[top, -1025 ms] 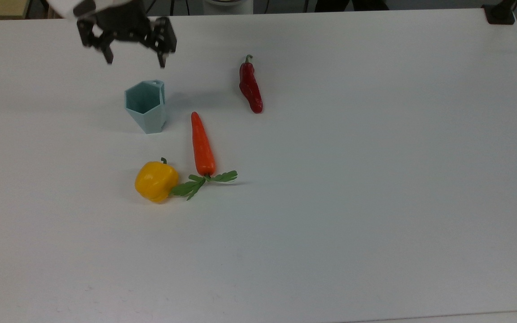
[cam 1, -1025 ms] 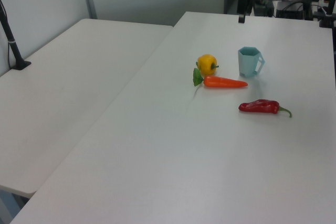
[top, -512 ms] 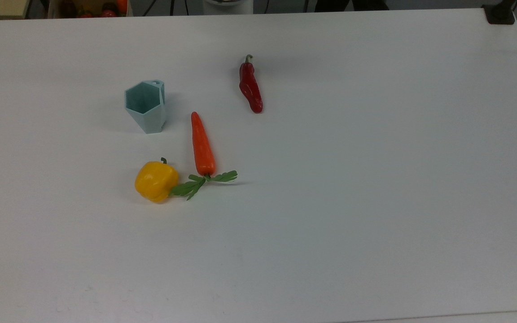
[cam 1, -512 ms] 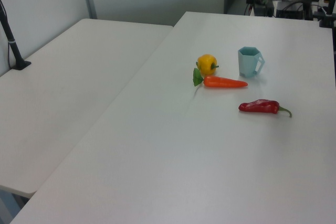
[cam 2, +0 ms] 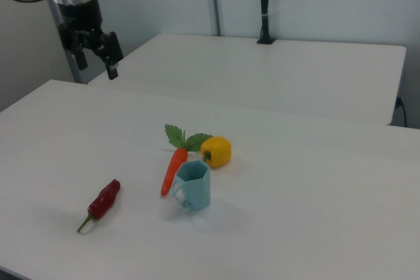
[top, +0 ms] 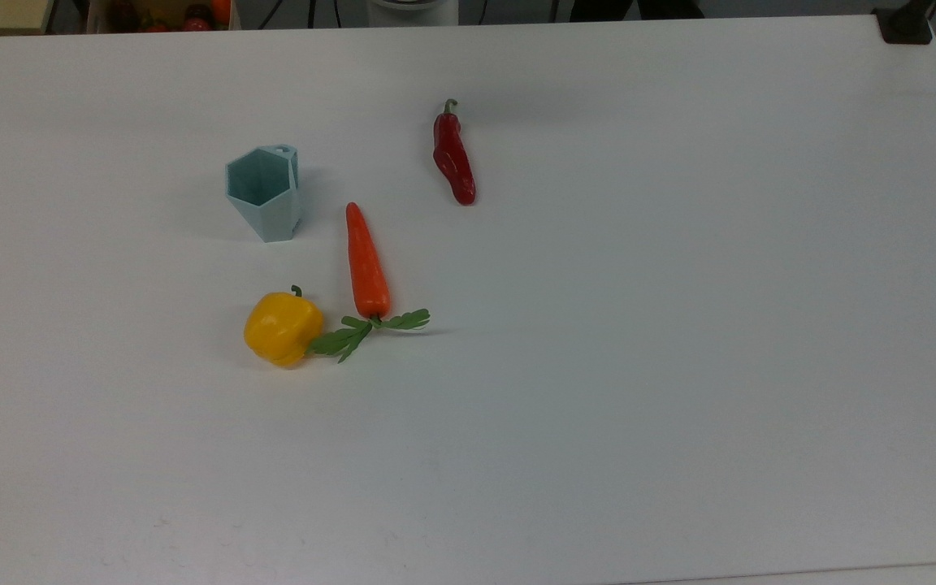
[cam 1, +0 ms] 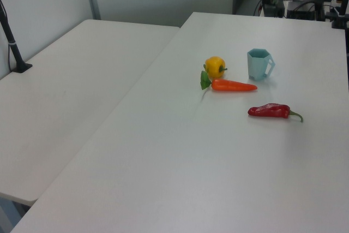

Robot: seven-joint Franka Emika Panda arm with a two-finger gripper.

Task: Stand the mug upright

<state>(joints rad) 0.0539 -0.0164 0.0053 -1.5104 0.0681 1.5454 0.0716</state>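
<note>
In the right view the gripper (cam 2: pixel 96 54) hangs high at the far left, fingers apart and holding nothing; a second ago it hovered just above the mug in the top view, and it has since pulled well away; to its right and far below lies the red chilli (cam 2: pixel 104 201) on the surface (cam 2: pixel 315 227); further right the carrot (cam 2: pixel 172 170) points toward the mug (cam 2: pixel 194 186), which stands on its narrow base, hexagonal rim up, handle toward the right view's left, unmoved over the last second; beyond it sits the yellow pepper (cam 2: pixel 217 151); I judge the mug already upright, so the withdrawal suggests the task is finished.
</note>
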